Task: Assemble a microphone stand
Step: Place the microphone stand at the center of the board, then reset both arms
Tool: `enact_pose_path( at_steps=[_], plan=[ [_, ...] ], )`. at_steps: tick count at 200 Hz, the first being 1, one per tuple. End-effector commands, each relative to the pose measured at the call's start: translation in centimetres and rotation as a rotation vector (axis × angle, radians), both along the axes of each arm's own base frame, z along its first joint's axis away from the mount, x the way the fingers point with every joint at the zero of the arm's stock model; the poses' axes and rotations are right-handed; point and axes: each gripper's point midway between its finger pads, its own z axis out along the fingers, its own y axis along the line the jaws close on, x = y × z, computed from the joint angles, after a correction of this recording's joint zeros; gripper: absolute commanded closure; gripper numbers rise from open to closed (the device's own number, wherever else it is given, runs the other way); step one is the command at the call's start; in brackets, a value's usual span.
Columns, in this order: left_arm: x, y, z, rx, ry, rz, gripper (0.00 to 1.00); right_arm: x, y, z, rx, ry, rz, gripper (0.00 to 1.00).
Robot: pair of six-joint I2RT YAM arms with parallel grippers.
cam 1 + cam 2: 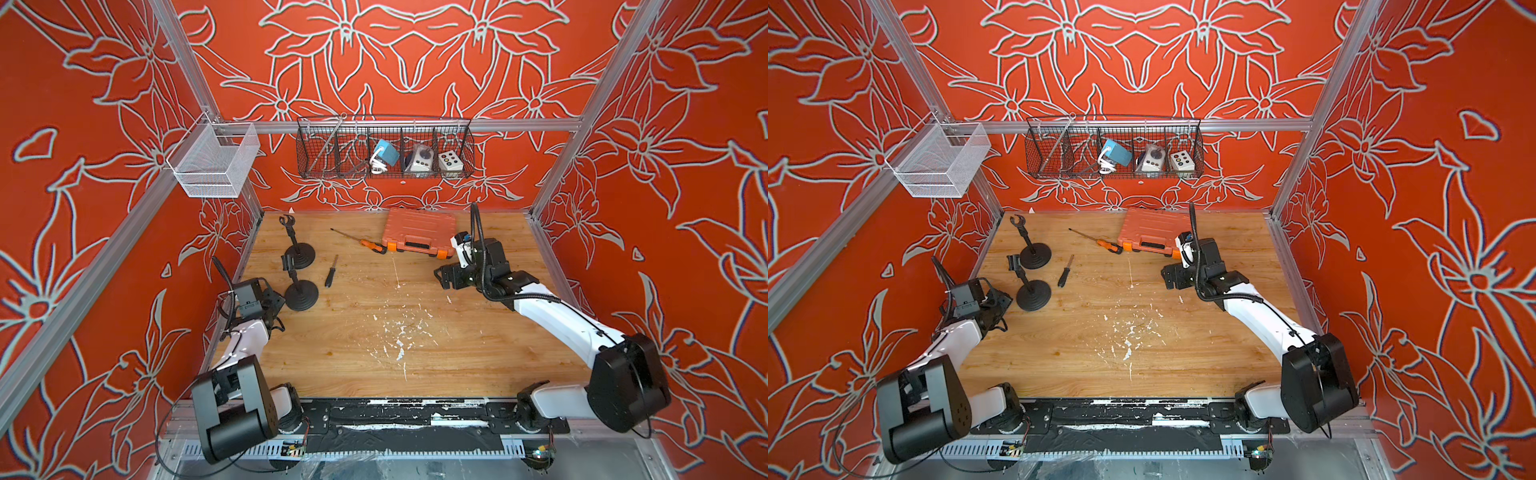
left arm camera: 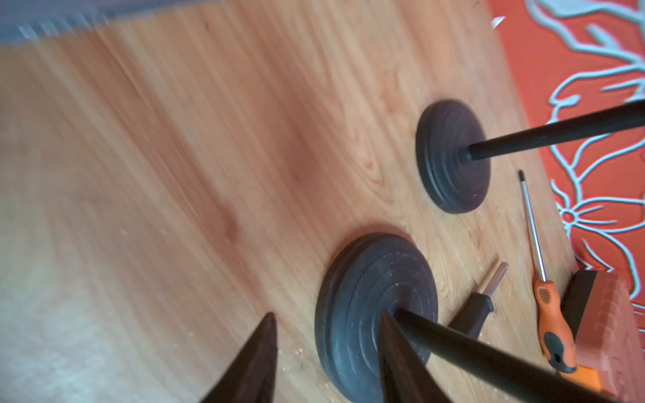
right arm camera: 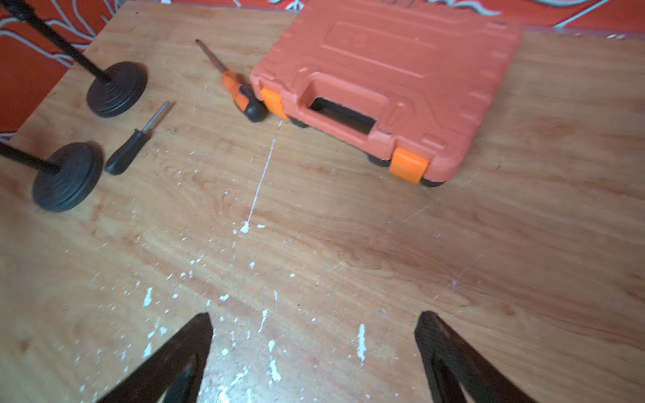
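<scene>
At frame left, I am seeing left tool (image 2: 327,313) parted beside nearer microphone stand (image 1: 302,294); right tool (image 3: 314,315) gaping wide.

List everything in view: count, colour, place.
stands: 2, black, upright, table's far left
screwdriver: 1, orange handle, beside the case
driver: 1, black handle, beside the stands
case: 1, orange, shut, table's far middle
wire basket: 1, black, on the back rail
device: 1, blue with white cable, in the wire basket
boxes: 2, white, in the wire basket
mesh basket: 1, white, on the left rail
table: 1, wood, white-flecked
left gripper: 1, black, open, by the near stand
right gripper: 1, black, open, near the case
</scene>
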Motion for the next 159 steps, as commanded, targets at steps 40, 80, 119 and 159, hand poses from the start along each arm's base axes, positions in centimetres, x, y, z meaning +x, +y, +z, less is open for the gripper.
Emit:
enact_pose_path(
  at_steps=[40,80,119,159],
  plan=[
    [1.8,0.0,4.3,0.446,-0.089,-0.105,0.38,2.6,-10.6,0.4,-0.153,-0.181,-0.357,0.02],
    [4.4,-4.0,3.8,0.552,-0.109,-0.284,0.38,2.0,-14.2,-1.8,-0.256,-0.221,-0.414,0.02],
    [5.5,-6.7,3.0,0.593,-0.113,-0.408,0.37,1.3,-15.1,-3.3,-0.328,-0.269,-0.392,0.02],
    [6.0,-9.3,2.0,0.628,-0.207,-0.542,0.36,1.2,-14.5,-4.4,-0.337,-0.366,-0.314,0.03]
  ],
)
